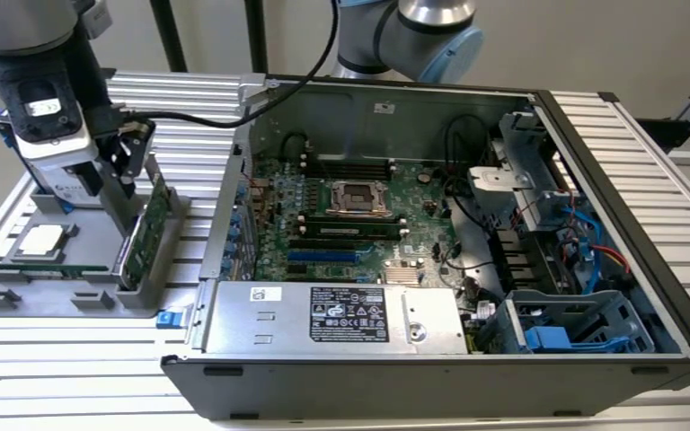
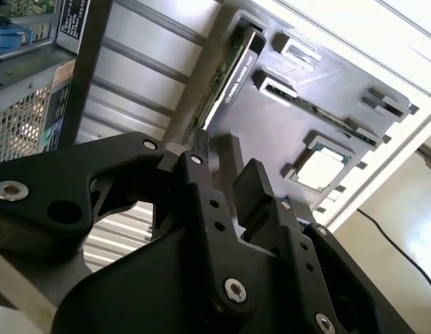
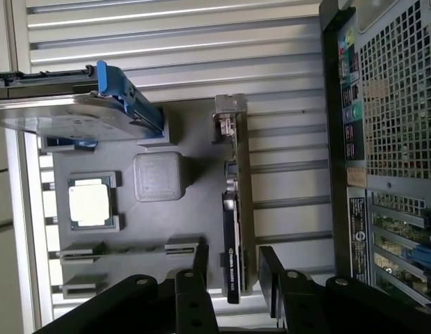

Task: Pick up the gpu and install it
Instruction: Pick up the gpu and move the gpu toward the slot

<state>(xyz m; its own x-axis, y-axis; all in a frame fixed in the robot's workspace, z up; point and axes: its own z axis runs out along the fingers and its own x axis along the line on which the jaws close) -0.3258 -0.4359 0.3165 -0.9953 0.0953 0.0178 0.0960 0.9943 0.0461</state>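
The gpu (image 1: 151, 220) stands on its long edge in a slot at the side of a grey parts tray (image 1: 46, 301) nearest the computer case. In both wrist views it shows edge-on, black shroud one side, green board the other (image 3: 236, 229) (image 2: 225, 76). My gripper (image 1: 126, 184) hangs right above the card's near end. It is open (image 3: 236, 268) (image 2: 225, 167), with one finger on each side of the card's top edge and a gap to the card on both sides.
The open computer case (image 1: 441, 224) lies at the exterior view's right of the tray, its motherboard (image 1: 345, 211) exposed. The tray also carries a processor (image 3: 90, 202), a memory stick (image 2: 319, 115) and a hard drive with blue rails (image 3: 76, 111). Ribbed metal table (image 1: 57, 368) all around.
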